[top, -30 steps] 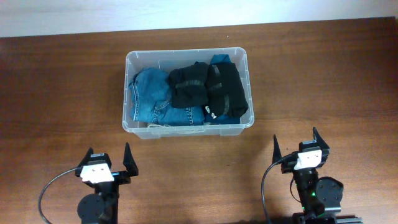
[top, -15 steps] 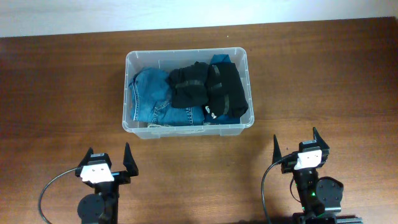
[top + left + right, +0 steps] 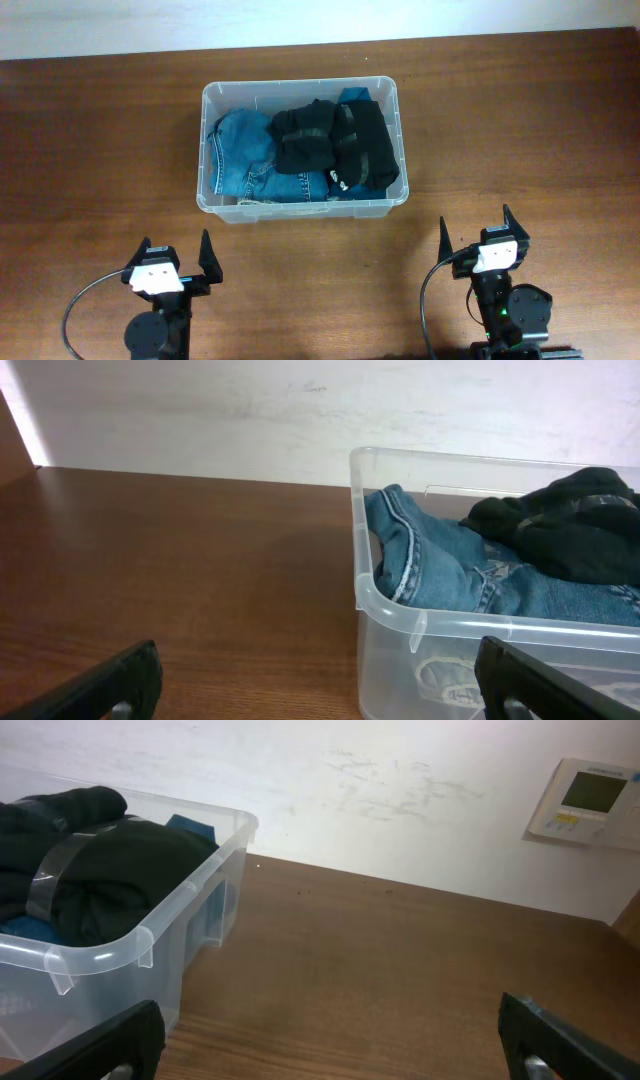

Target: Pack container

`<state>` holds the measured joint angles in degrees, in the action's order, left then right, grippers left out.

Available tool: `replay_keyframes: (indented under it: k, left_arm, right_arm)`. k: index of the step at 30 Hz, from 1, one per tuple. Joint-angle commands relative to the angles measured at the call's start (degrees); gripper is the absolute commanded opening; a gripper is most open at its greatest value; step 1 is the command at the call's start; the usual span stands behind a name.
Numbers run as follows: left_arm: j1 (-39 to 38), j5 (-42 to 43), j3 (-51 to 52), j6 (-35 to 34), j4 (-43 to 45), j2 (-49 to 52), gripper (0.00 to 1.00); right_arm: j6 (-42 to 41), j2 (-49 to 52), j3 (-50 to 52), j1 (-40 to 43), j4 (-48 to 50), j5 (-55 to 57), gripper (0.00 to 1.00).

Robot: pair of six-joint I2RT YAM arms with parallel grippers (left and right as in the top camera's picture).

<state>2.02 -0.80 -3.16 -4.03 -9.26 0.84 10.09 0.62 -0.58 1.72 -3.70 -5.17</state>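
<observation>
One clear rectangular plastic tub (image 3: 300,208), long axis left-right, mouth up, clothes (image 3: 245,150) inside; left gripper (image 3: 176,240), right gripper (image 3: 475,217) both wide, empty.

The dark wooden table (image 3: 90,130) carries the clear container (image 3: 300,208), set toward its far edge.

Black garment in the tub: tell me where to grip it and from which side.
Probably pinch the raised fold at the top of the black garment, coming straight down from above. It lies heaped on the jeans and bulges to about rim height in the container, whose walls block any sideways approach.
</observation>
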Motion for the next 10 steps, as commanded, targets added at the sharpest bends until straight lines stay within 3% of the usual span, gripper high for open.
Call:
replay_keyframes:
  k: [1, 10]
  left_arm:
    - [0.24, 0.61, 0.61, 1.09, 0.17, -0.55, 1.0]
    - [0.24, 0.61, 0.61, 1.07, 0.17, -0.55, 1.0]
  right_arm:
    - [0.0, -0.42, 0.26, -0.2, -0.39, 0.52, 0.98]
    - [0.0, -0.42, 0.26, -0.2, -0.39, 0.52, 0.98]
